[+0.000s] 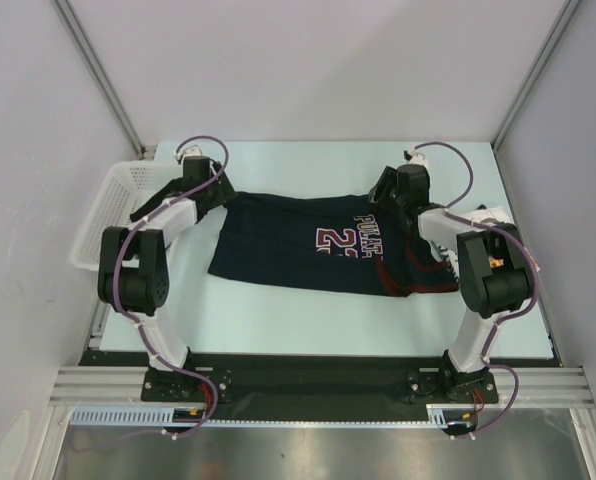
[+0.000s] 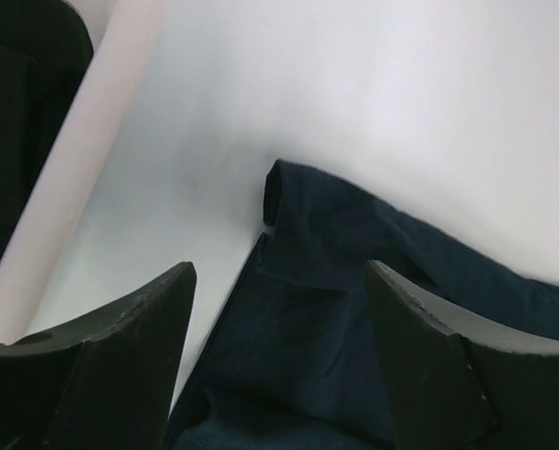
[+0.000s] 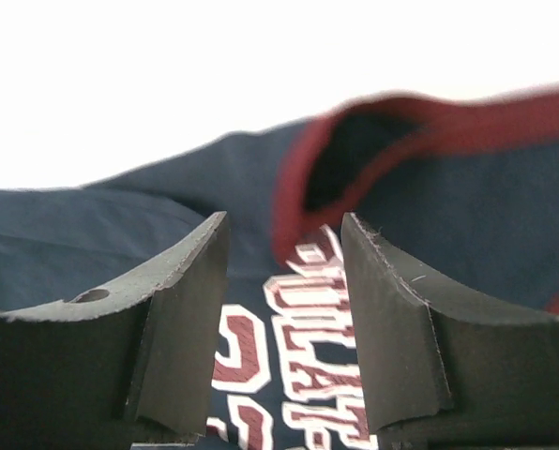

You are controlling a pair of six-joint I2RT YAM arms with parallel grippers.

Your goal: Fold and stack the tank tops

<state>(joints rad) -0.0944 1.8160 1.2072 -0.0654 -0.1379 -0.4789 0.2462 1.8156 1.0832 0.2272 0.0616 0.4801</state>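
Lying flat on the pale table [image 1: 308, 165], the navy tank top [image 1: 288, 250] spreads between the two claws. Its far corner on one side sits just under the left claw [image 1: 215, 196], and its far edge on the other side sits just under the right claw [image 1: 396, 192]. The garment looks folded over on itself. White and dark-red lettering [image 1: 353, 237] faces up at the end by the right claw, and dark-red trim [image 1: 423, 283] bunches nearer than that claw, beside the right arm.

In the left wrist view, the left claw's two dark fingers [image 2: 120, 366] stand wide apart with nothing held. The navy cloth lies below and between them, and a small folded corner pokes out just ahead of the fingertips onto bare table. One finger hangs over bare table beside the cloth's edge, the other over the cloth itself.

In the right wrist view, the right claw's fingers [image 3: 181, 309] are also apart, with a clear gap and nothing pinched. The lettering lies directly below that gap. Just ahead of the fingertips a loop of the dark-red trim stands up from the cloth. Whether it is an armhole or the neck cannot be told, nor whether the fingertips touch the fabric.

A white slatted basket [image 1: 103, 215] sits outward of the left claw, apart from the tank top.
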